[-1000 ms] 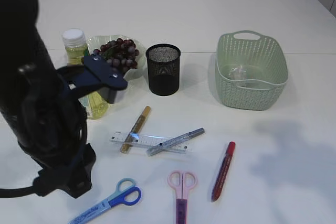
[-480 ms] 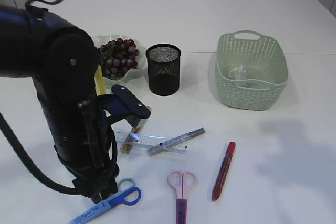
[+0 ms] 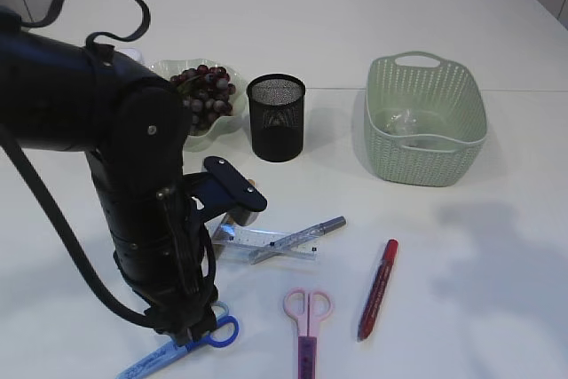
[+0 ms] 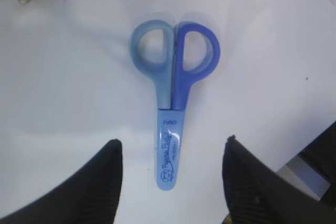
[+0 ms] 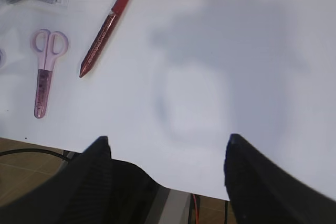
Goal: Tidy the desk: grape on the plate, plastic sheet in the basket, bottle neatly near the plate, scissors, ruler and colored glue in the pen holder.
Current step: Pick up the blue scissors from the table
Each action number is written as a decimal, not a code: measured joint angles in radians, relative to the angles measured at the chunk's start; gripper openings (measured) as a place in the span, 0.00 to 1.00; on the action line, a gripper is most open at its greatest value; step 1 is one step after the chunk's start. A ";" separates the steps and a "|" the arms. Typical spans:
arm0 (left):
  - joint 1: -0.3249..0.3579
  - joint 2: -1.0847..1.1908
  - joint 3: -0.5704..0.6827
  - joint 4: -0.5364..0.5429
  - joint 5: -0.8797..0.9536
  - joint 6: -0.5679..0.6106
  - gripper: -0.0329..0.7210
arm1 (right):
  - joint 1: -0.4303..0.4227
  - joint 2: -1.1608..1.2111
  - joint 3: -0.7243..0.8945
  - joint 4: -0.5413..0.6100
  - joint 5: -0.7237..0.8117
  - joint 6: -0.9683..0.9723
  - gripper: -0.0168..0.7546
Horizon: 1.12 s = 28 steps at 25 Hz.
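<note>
Blue scissors (image 4: 173, 77) in a blue sheath lie closed on the table, handles away from me. My left gripper (image 4: 171, 142) hangs open right above the sheath end, one finger on each side, touching nothing. In the exterior view the left arm (image 3: 142, 193) stands over the blue scissors (image 3: 200, 341) and hides the bottle. Grapes (image 3: 204, 90) lie on the plate (image 3: 232, 113). The plastic sheet (image 3: 404, 122) sits in the green basket (image 3: 426, 161). My right gripper (image 5: 168, 139) is open and empty above the table's front edge.
The black mesh pen holder (image 3: 276, 117) stands between plate and basket. The clear ruler (image 3: 266, 244) lies under a silver glue pen (image 3: 297, 239). Pink scissors (image 3: 307, 317) and a red glue pen (image 3: 377, 288) lie near the front edge.
My left arm has come down lower over the blue scissors. The bottle is now hidden behind it. The right gripper holds still.
</note>
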 joint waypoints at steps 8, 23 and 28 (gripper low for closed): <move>0.000 0.035 0.000 -0.021 -0.023 0.000 0.62 | 0.000 0.000 0.000 -0.002 0.000 0.000 0.70; 0.000 0.041 0.000 0.000 -0.053 0.000 0.62 | 0.000 0.000 0.000 -0.008 0.000 0.000 0.70; 0.000 0.042 0.000 0.000 -0.031 0.000 0.62 | 0.000 0.000 0.000 -0.019 0.000 -0.002 0.70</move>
